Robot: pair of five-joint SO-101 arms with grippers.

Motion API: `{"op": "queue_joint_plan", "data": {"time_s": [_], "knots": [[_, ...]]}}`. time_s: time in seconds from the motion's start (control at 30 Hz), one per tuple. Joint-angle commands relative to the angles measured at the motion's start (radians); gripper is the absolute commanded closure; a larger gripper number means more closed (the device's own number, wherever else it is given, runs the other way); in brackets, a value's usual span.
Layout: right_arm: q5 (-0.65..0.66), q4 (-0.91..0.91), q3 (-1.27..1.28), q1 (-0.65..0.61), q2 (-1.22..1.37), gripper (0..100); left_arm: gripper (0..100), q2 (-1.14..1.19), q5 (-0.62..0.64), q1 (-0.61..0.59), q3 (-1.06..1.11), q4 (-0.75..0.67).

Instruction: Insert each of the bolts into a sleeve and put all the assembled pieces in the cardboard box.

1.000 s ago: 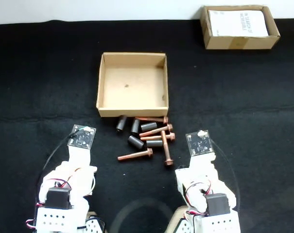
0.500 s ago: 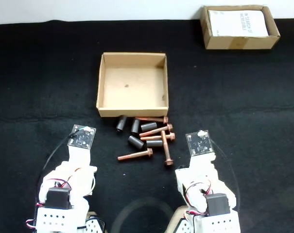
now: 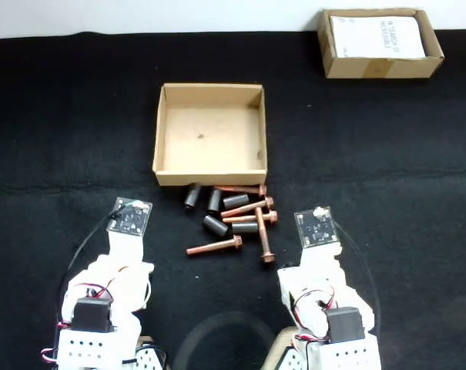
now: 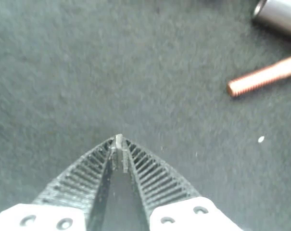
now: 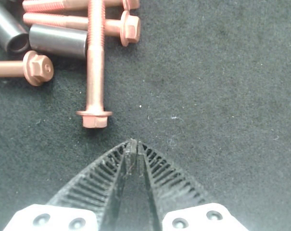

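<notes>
From above, the open cardboard box (image 3: pixel 209 146) sits mid-way across the black surface (image 3: pixel 387 154) with nothing in it. Just in front of its near wall lie the copper bolts (image 3: pixel 215 247) and the dark sleeves (image 3: pixel 215 226), loose in a heap, none of them joined. Several bolts cross one another, and one sleeve has a bolt lying over its end, so its outline is hard to follow. A second box (image 3: pixel 371 68) holding a white sheet stands well apart at the far right corner. The left arm (image 3: pixel 117 270) and the right arm (image 3: pixel 317 274) sit at the near edge, one on either side of the heap, their bases cut off by the frame.

From the left wrist, the left tool (image 4: pixel 119 144) is pressed together, tips meeting, with nothing between them, over bare surface. Off to one side I can see the threaded end of a bolt (image 4: pixel 263 79), the rest cut off at the edge, and a blurred corner of a sleeve (image 4: pixel 280 14).

From the right wrist, the right tool (image 5: pixel 132 147) is likewise closed and empty, its tips near the flanged head of a long bolt (image 5: pixel 94 72) but not touching it. That bolt lies across the end of a grey sleeve (image 5: pixel 58 41). The other bolts and sleeves beyond it run out of frame.
</notes>
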Motion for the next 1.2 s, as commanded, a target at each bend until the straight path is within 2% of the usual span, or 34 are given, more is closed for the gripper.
{"op": "queue_joint_plan", "data": {"time_s": [0.0,0.17,0.43,0.6,0.8,0.9,1.07,1.17], "knots": [[0.009,-0.012,0.134,0.012,-0.007,99.1,99,-0.004,-0.003,0.008,-0.036,-0.060],[0.009,-0.012,0.134,0.012,-0.007,99.1,99,-0.004,-0.003,0.021,-0.159,-0.063],[0.009,-0.012,0.134,0.012,-0.007,99.1,99,0.002,0.003,0.022,-0.555,-0.055],[0.009,-0.012,0.134,0.012,-0.007,99.1,93,0.036,0.012,0.022,-0.750,-0.034],[0.009,-0.012,0.134,0.012,-0.007,99.1,92,0.354,0.112,0.022,-1.006,-0.012],[0.009,-0.012,0.134,0.012,-0.007,99.1,92,0.532,0.218,0.025,-1.176,0.023],[0.009,-0.012,0.134,0.012,-0.007,99.1,92,0.757,0.428,0.028,-1.399,0.169],[0.009,-0.012,0.134,0.012,-0.007,99.1,92,0.814,0.485,0.028,-1.445,0.288]]}}
